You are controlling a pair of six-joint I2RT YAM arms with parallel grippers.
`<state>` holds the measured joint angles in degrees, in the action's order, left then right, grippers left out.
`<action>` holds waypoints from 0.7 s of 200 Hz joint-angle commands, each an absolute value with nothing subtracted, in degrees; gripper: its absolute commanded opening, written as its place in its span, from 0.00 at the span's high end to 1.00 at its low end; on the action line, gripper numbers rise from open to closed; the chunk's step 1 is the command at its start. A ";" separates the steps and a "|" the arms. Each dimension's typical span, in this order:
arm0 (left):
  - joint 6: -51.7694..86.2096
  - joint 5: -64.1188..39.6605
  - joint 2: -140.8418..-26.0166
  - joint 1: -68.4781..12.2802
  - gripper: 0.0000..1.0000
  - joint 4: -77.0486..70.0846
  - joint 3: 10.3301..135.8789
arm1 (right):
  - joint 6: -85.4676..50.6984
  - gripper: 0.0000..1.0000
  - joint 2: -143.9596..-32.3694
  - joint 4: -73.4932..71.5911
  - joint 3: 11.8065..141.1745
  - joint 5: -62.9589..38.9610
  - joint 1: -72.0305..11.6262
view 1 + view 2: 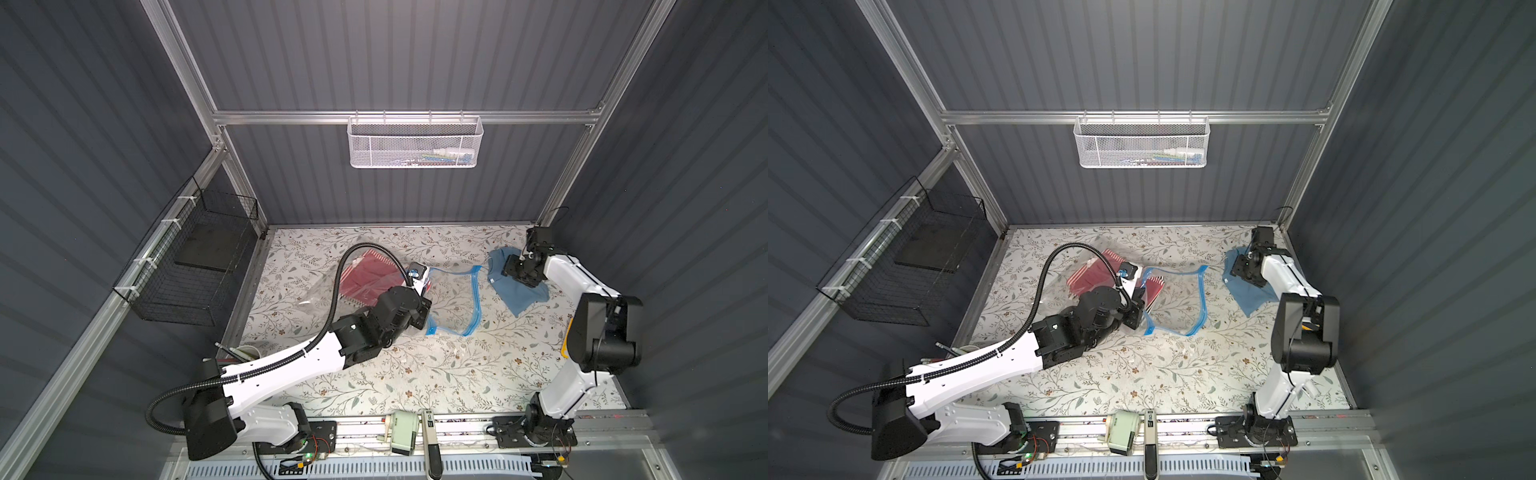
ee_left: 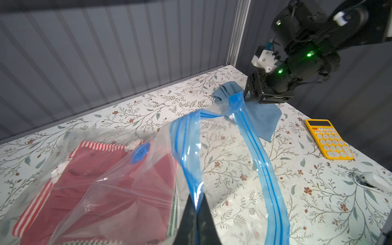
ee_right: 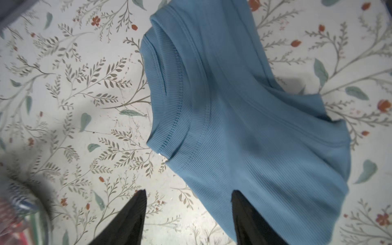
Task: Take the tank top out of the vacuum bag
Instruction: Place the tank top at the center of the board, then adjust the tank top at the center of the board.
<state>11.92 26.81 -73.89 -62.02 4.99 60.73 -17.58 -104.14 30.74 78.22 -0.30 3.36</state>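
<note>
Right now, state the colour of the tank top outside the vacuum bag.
The tank top is plain blue, clearest in the right wrist view.

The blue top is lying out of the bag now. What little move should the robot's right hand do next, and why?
Probably lift the right gripper straight up, away from the cloth. Its jaws stand open over the blue tank top, which lies on the table wholly outside the vacuum bag, so nothing seems left to pull. The left gripper pinches the bag's blue zip strip.
</note>
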 commanded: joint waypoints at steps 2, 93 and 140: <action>10.28 29.34 -72.26 -61.57 1.00 6.46 62.29 | -11.91 0.36 -108.53 34.05 83.42 7.63 0.97; 10.38 29.10 -73.21 -61.52 1.00 4.89 61.87 | -7.04 0.45 -121.91 40.67 92.09 16.43 -3.47; 10.96 29.49 -72.03 -61.52 1.00 5.33 61.39 | -6.49 0.78 -125.25 41.13 94.12 14.87 -3.00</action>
